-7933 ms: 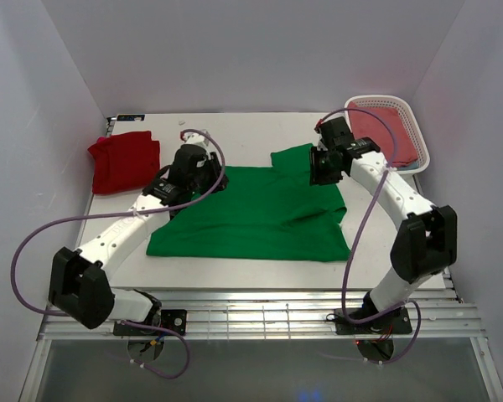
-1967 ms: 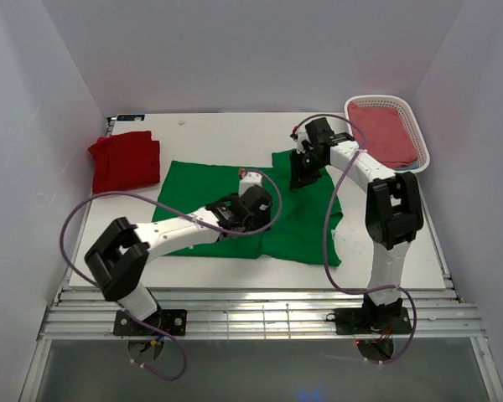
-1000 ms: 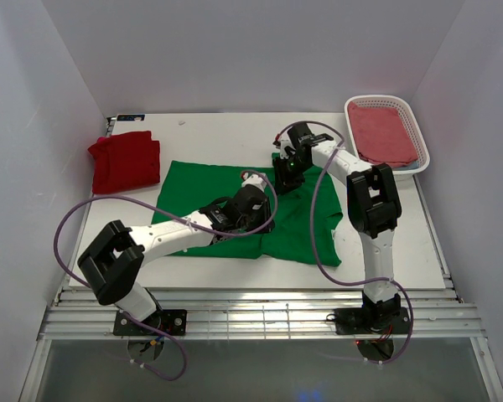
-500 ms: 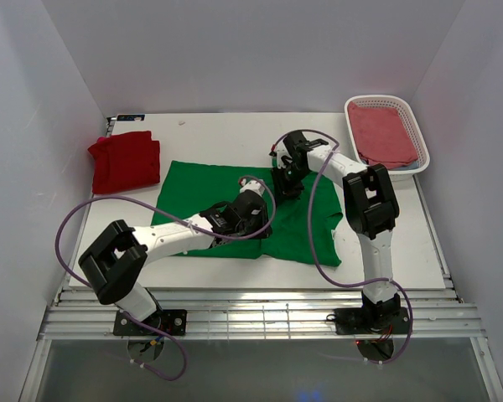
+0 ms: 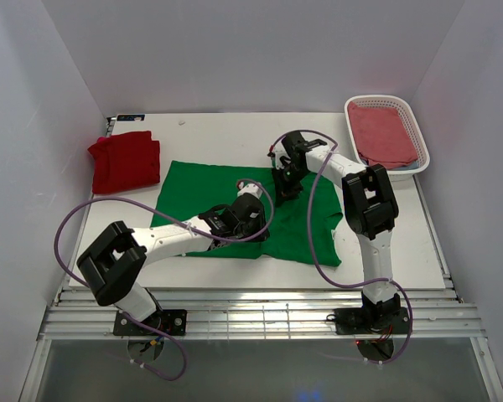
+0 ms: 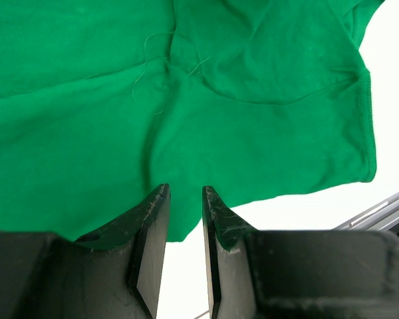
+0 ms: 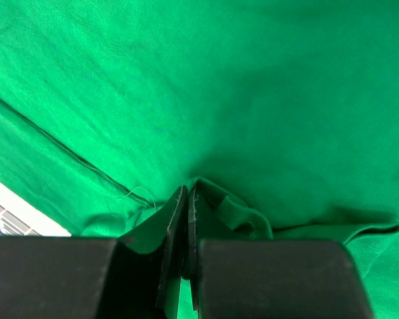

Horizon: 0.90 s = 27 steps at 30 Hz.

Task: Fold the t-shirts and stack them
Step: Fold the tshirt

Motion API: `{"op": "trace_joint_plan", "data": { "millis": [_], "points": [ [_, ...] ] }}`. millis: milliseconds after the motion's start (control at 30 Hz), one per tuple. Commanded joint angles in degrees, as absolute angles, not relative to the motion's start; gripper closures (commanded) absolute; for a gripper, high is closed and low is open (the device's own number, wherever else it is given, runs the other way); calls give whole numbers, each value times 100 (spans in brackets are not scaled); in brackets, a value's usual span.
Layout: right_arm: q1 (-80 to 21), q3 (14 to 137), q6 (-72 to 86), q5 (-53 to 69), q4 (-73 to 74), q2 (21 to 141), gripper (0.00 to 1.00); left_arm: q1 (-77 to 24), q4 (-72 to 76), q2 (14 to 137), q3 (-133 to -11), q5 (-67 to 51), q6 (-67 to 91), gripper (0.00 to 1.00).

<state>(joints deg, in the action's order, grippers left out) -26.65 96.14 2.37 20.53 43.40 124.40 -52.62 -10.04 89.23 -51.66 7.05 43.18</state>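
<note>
The green t-shirt [image 5: 197,188] lies spread across the middle of the table and fills both wrist views [image 6: 186,86] [image 7: 253,80]. Its right part is doubled over. A red t-shirt [image 5: 124,161] lies folded at the back left. My right gripper [image 5: 287,186] reaches down onto the green shirt's upper middle, and its jaws [image 7: 186,194] are shut on a raised fold of green cloth with a hem beside it. My left gripper [image 5: 256,219] hovers over the shirt's near part. Its jaws [image 6: 185,189] stand a narrow gap apart, with nothing between them.
A white basket [image 5: 421,155] at the back right holds a pinkish-red cloth [image 5: 386,134]. Purple cables loop from both arms. A metal rail [image 5: 260,314] runs along the table's near edge, and white walls close in the sides and back.
My right gripper has slid a little toward the shirt's middle and closed on a fold of green cloth. My left gripper has moved sideways and down.
</note>
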Motion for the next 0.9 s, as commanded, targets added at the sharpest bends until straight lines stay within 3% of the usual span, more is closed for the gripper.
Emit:
{"op": "trace_joint_plan", "data": {
  "millis": [0,600,667,733,867],
  "points": [
    [-2698,9914,228,2162,4202,12305,92,-5282,-993,8613,-5071,809,4368,63],
    [-2733,10046,527,2926,3516,12797,92,-5282,-1099,8631,-5019,844,4324,64],
    [-2742,10072,484,3023,3454,12841,88,-5282,-1107,8631,-4992,835,4324,64],
    [-2768,10090,431,3067,3410,12858,75,-5282,-1107,8622,-4966,817,4324,64],
    [-2795,10046,369,2796,3104,12579,69,-5282,-1099,8587,-4922,809,4342,64]
  ]
}}
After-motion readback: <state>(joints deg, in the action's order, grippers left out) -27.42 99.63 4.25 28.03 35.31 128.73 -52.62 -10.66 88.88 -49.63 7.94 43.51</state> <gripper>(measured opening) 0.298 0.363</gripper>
